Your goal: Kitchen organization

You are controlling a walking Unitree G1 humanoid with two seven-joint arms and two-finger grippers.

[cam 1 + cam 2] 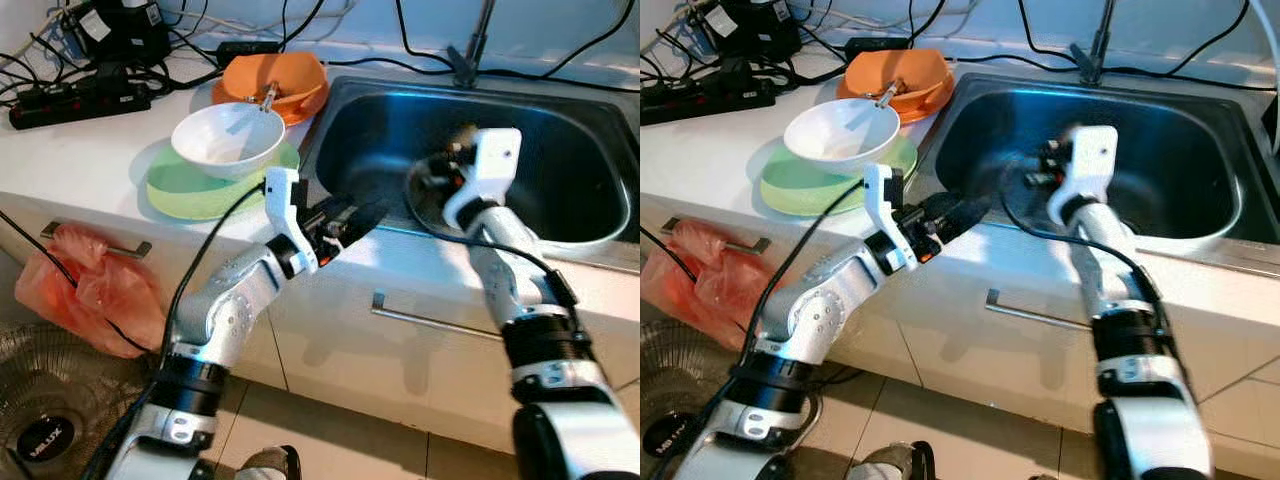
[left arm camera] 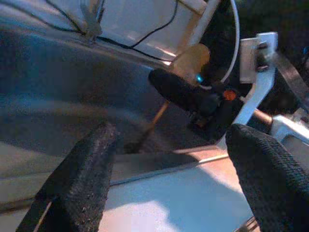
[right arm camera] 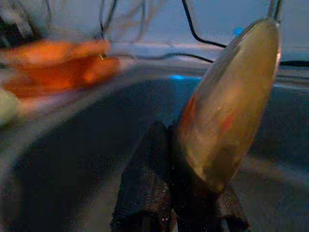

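above the sink [image 1: 590, 150], right tool [image 3: 181, 193] clamps a wooden spoon [image 3: 227, 106], bowl upward; left tool [image 1: 350, 220] gapes apart.

Reaching over a stainless sink [image 1: 1200, 215] from the front edge: right gripper [image 1: 1035, 170], blurred, above the basin; left gripper [image 1: 965, 212], black fingers resting at the sink's near-left rim. On the white counter [image 1: 700, 140] beside it, a white bowl [image 1: 835, 135] on a green plate [image 1: 805, 185], orange dish [image 1: 900, 75] behind.

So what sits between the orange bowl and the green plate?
The white bowl rests on the green plate, right before the orange bowl, seen from the head views.
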